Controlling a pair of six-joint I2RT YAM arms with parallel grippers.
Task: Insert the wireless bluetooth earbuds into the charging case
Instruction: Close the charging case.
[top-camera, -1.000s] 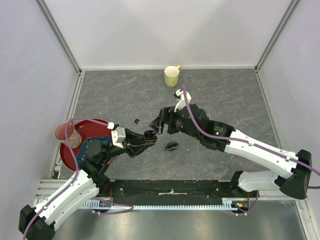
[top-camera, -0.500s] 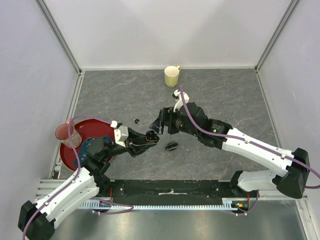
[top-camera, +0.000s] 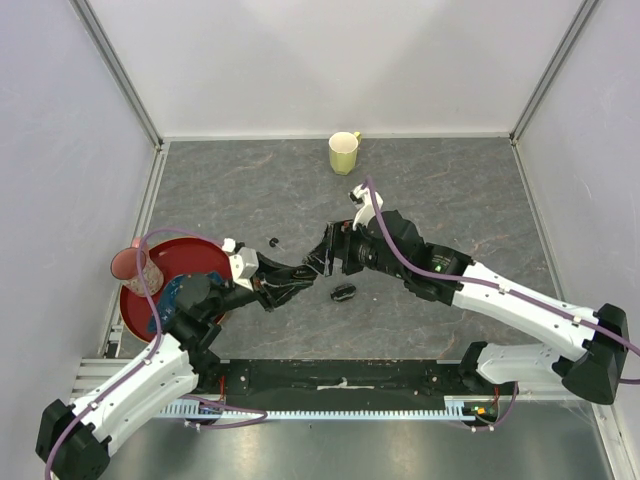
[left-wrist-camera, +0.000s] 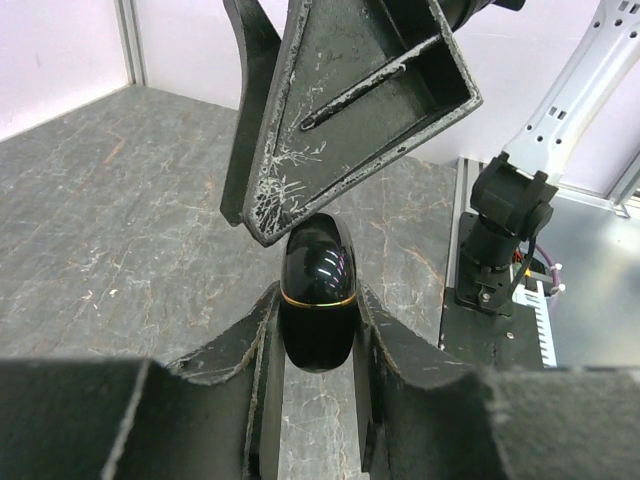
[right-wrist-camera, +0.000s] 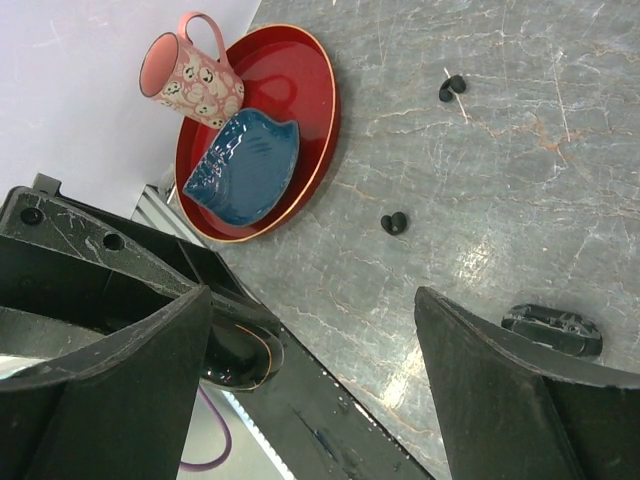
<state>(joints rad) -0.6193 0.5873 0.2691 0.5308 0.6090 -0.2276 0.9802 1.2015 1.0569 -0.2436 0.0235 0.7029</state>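
Observation:
My left gripper is shut on a glossy black charging case with a gold seam, held closed and raised off the table. My right gripper is open, and one of its fingers hangs just above the case's top. The right wrist view shows the held case beside the left finger, just inside the open gap. Two tiny black earbuds lie loose on the table. One earbud shows from above. A second black case lies on the table below the right gripper.
A red plate at the left edge holds a blue dish and a pink mug. A yellow-green cup stands at the back. White walls with metal posts close the table on three sides.
My right gripper has shifted slightly down and right, closer to the held case. The left arm has edged a little to the right, its grip on the case unchanged.

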